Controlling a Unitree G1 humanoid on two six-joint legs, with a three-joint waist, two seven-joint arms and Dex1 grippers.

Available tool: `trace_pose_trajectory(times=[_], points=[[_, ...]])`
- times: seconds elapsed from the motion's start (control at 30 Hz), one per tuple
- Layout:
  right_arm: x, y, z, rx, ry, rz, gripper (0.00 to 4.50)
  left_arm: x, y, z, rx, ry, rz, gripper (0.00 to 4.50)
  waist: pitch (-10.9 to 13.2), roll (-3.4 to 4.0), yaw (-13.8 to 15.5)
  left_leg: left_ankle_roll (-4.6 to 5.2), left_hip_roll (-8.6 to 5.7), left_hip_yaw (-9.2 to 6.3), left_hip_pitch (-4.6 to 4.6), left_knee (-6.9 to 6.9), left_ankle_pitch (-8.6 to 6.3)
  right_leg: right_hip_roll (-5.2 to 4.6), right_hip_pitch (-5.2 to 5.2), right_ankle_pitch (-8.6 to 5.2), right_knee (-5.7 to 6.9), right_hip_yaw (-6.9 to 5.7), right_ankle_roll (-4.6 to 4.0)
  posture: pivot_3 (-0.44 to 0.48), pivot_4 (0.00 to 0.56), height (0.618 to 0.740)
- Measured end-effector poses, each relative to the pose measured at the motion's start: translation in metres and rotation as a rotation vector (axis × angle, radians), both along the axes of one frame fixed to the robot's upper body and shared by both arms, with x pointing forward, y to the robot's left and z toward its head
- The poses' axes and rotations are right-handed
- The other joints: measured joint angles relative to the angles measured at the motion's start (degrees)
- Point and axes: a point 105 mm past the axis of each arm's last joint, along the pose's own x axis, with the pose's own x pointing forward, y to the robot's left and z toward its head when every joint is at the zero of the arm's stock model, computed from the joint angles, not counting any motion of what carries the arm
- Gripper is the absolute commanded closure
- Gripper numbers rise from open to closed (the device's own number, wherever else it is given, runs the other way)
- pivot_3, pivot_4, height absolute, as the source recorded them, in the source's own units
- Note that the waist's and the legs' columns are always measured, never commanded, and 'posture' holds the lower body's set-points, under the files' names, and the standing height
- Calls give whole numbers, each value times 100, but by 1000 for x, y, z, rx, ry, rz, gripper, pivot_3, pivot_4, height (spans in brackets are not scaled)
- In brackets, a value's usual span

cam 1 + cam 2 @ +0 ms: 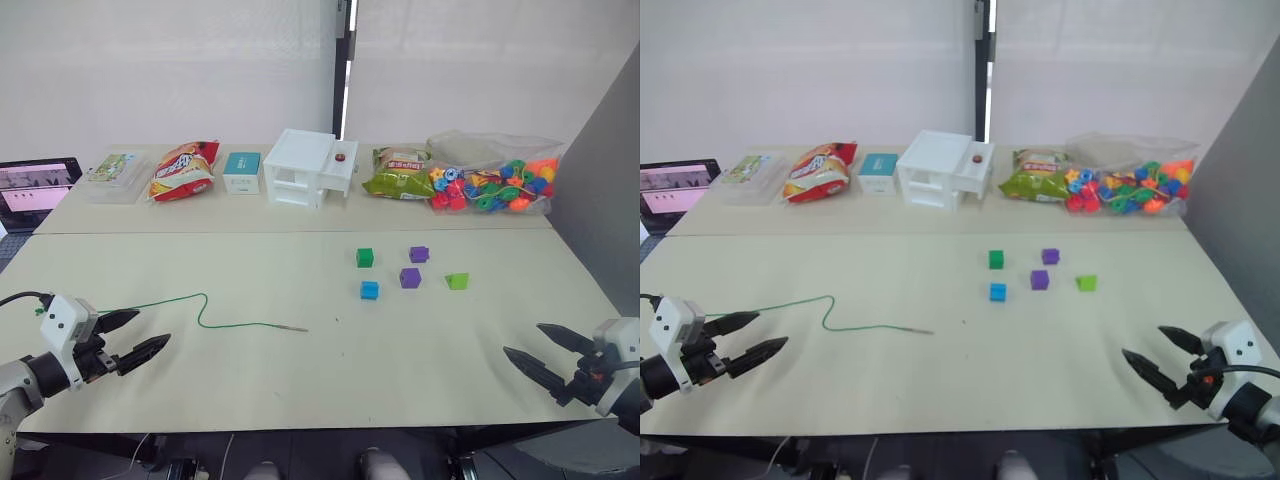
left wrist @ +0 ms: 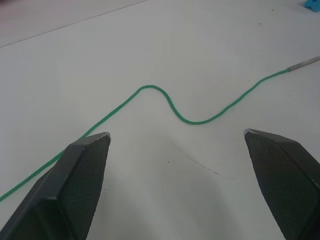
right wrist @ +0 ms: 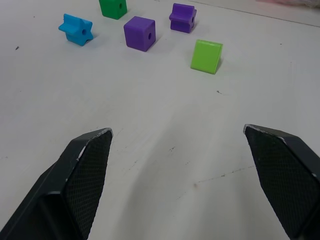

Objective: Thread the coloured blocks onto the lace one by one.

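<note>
A thin green lace (image 1: 215, 322) snakes across the left half of the near table, its grey tip (image 1: 295, 327) pointing right. Five coloured blocks lie right of centre: dark green (image 1: 365, 258), blue (image 1: 369, 290), two purple (image 1: 419, 254) (image 1: 410, 278), and lime green (image 1: 457, 281). My left gripper (image 1: 135, 338) hovers open at the near left, by the lace's left stretch. My right gripper (image 1: 538, 353) hangs open at the near right, short of the blocks. Neither holds anything.
Along the back table stand a laptop (image 1: 35, 186), a clear box (image 1: 117, 176), a red snack bag (image 1: 184, 170), a small teal box (image 1: 241, 172), a white drawer unit (image 1: 308, 167), a green snack bag (image 1: 398, 174) and a clear bag of mixed beads (image 1: 495, 183).
</note>
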Motion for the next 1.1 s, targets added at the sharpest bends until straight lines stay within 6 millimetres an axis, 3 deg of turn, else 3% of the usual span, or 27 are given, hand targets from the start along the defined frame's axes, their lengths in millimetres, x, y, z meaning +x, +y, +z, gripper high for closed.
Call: trace_pose_trajectory(times=[0.13, 0.5, 0.63, 0.77, 0.9, 1.1], points=[[0, 5, -1, 23, -1, -9, 73, 7, -9, 3, -10, -9, -31, 0, 0, 0, 24, 0, 0, -2, 0, 0, 0, 0, 1, 0, 1, -1, 0, 0, 150, 740], [11, 59, 7, 82, -1, 171, 73, 30, -106, 29, -56, -2, -501, 0, -1, 2, 12, 0, -3, -2, 1, 9, 0, 1, 5, 1, 8, 0, 0, 0, 150, 740], [15, 80, 15, 49, 10, 280, 73, 32, -136, 23, 6, 61, -711, 0, -1, 2, 1, 0, -3, -2, 0, 9, 0, 4, 4, 1, 7, -1, 0, 0, 150, 740], [17, 98, 19, 27, 37, 366, 73, 39, -150, 11, 91, 108, -862, 0, -1, 2, 0, 1, -4, -3, -1, 13, 1, 5, 4, 1, 8, -1, 0, 0, 150, 740], [16, 113, 26, -1, 47, 421, 73, 61, -155, 1, 148, 136, -942, 0, -1, 1, 20, 3, -6, -5, -9, 27, 0, 5, 6, 1, 6, -4, 0, 0, 150, 740], [14, 119, 27, -9, 47, 417, 73, 82, -162, -19, 230, 148, -1022, 0, 0, -1, 37, 49, -14, -7, -18, 78, -26, 2, 4, 2, 38, -5, 3, 0, 150, 740]])
